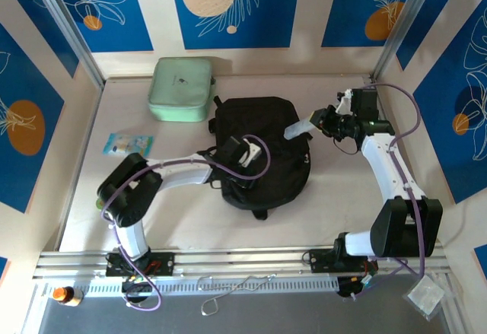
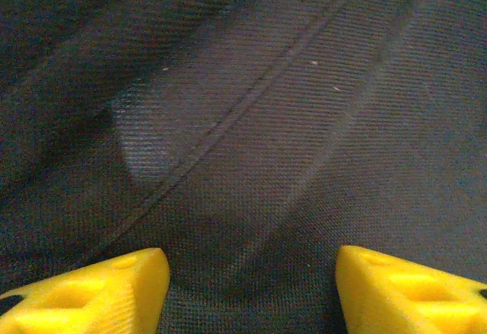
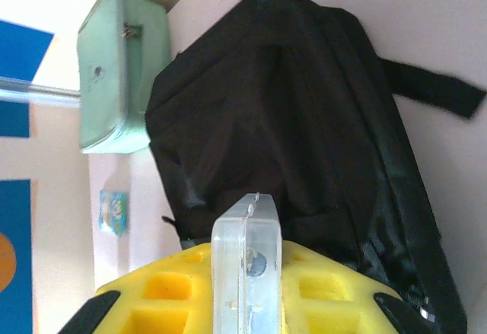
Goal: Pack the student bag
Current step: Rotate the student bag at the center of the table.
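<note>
The student bag [image 1: 266, 132] is a black fabric backpack lying flat in the middle of the table. My left gripper [image 1: 245, 154] hovers low over its left part. In the left wrist view the yellow fingers [image 2: 91, 292] stand apart, open, with only the bag's black weave [image 2: 251, 136] between them. My right gripper [image 1: 329, 123] is at the bag's right edge, shut on a clear plastic case [image 1: 300, 130]. From the right wrist view the clear case [image 3: 247, 258] stands on edge between the yellow pads [image 3: 163, 292], with the bag [image 3: 304, 106] beyond it.
A pale mint green zip case [image 1: 181, 89] lies behind the bag near the back wall; the right wrist view has this mint case [image 3: 118, 75] at its upper left. A small blue packet [image 1: 128, 144] lies left of the bag. Walls close in the table on three sides.
</note>
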Controlling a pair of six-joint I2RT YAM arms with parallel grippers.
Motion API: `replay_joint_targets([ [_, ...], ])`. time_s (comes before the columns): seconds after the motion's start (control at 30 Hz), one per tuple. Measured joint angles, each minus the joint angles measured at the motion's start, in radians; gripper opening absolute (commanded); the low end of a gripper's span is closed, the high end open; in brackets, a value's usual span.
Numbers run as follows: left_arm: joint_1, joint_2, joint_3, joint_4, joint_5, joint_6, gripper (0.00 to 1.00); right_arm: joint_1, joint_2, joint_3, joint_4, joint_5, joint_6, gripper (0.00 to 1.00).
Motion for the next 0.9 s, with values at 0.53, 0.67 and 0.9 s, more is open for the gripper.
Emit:
replay_joint_targets([
  [0.53, -0.080, 0.138, 0.237, 0.035, 0.099, -0.135, 0.67, -0.060, -0.116, -0.094, -0.001, 0.117, 0.054, 0.09],
  [0.67, -0.048, 0.073, 0.250, -0.010, 0.102, -0.126, 0.62, -0.068, -0.145, -0.100, 0.007, 0.121, 0.069, 0.09],
  [0.9, 0.064, 0.079, 0.420, -0.126, 0.071, -0.056, 0.58, -0.068, -0.161, -0.120, 0.029, 0.116, 0.091, 0.09],
])
